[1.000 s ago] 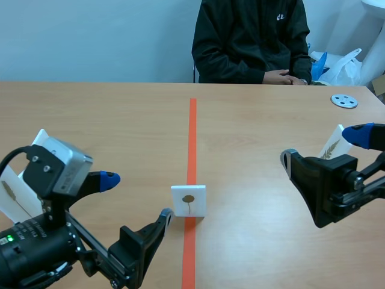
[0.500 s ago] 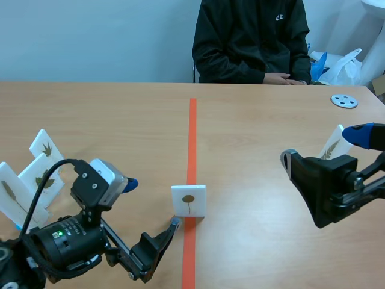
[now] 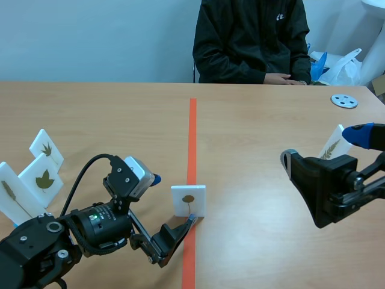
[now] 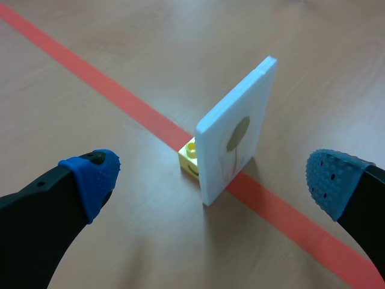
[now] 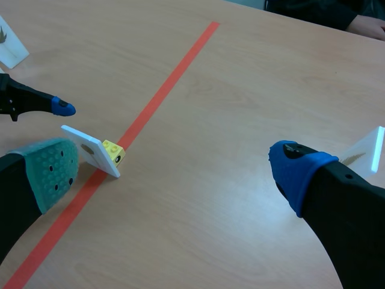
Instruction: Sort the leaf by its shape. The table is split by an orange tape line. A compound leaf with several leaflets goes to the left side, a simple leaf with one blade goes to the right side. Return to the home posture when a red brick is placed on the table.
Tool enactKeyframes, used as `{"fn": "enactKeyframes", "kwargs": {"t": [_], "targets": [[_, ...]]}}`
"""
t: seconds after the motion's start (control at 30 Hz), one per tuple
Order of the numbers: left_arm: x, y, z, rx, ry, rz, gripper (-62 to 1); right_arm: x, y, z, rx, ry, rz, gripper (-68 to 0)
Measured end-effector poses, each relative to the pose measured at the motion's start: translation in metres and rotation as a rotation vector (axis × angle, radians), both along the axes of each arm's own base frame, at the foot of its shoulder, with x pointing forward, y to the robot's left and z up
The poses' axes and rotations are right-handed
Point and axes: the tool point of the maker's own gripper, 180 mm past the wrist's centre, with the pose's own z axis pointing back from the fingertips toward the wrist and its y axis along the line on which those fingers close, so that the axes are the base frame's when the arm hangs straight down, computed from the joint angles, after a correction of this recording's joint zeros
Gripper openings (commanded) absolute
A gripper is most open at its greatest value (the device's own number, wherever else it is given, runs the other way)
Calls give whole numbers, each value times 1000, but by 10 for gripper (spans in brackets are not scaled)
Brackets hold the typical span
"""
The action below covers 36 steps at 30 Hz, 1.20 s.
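While left end effector (image 4: pixel 212 179) gapes empty before leaf card (image 4: pixel 237 135), three cards (image 3: pixel 44 179) beside its arm, right end effector (image 5: pixel 174 171) wide, empty

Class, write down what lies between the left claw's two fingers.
The white leaf card, upright with a yellow brick at its base, touching neither finger of the left claw; the left wrist view shows it.

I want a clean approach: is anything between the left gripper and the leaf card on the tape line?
Nothing visible. The left gripper is open, with only bare table between its fingers and the upright leaf card; a yellow brick sits at the card's back.
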Motion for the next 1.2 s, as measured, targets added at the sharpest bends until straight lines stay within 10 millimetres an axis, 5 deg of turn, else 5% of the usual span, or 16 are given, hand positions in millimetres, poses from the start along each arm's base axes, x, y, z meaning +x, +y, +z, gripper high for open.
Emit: {"fn": "enactKeyframes", "kwargs": {"t": [0.43,0.7,0.97,1.2], "targets": [[8,-14,-17,61,-12,-81,14,0,0,0,-3,0,0,4],[-3,-23,-24,66,3,-126,14,0,0,0,-3,0,0,4],[-14,-33,-26,54,21,-158,-215,0,0,0,-3,0,0,4],[-12,-33,-25,39,26,-146,-344,0,0,0,-3,0,0,4]]}}
